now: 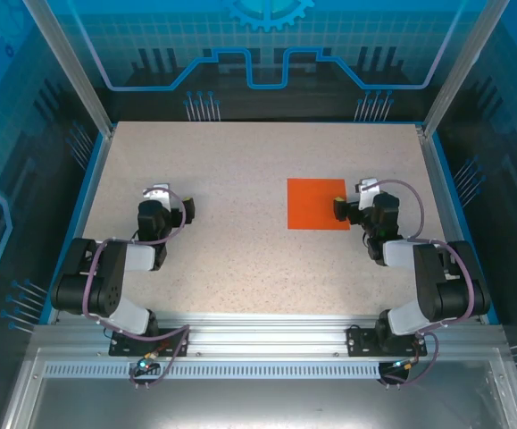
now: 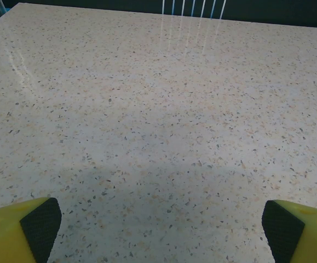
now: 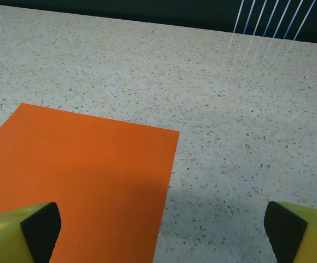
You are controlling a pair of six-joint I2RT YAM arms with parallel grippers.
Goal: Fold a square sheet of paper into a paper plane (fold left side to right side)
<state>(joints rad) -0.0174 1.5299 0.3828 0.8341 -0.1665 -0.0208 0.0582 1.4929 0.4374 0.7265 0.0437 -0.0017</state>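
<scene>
The square sheet of paper (image 1: 318, 204) is lying flat and unfolded on the counter (image 1: 240, 161), right of centre, with its edges running roughly square to the counter's edges. Being square, it is offering no long axis; what matters is its left edge, which I judge will be travelling toward 3 o'clock for the fold.

The right tool (image 1: 362, 192) is sitting just beside the sheet's right edge, at about 3 o'clock from it and pointing toward 12 o'clock. In the right wrist view the sheet (image 3: 81, 175) is spreading toward 10 o'clock from that tool (image 3: 158, 235), its right edge running in between the two pads. The jaws are standing wide apart and holding nothing.

The left tool (image 1: 160, 195) is waiting well apart at 9 o'clock from the sheet, equally wide and gripping nothing, over bare counter. The right arm is plainly the nearer one.
</scene>
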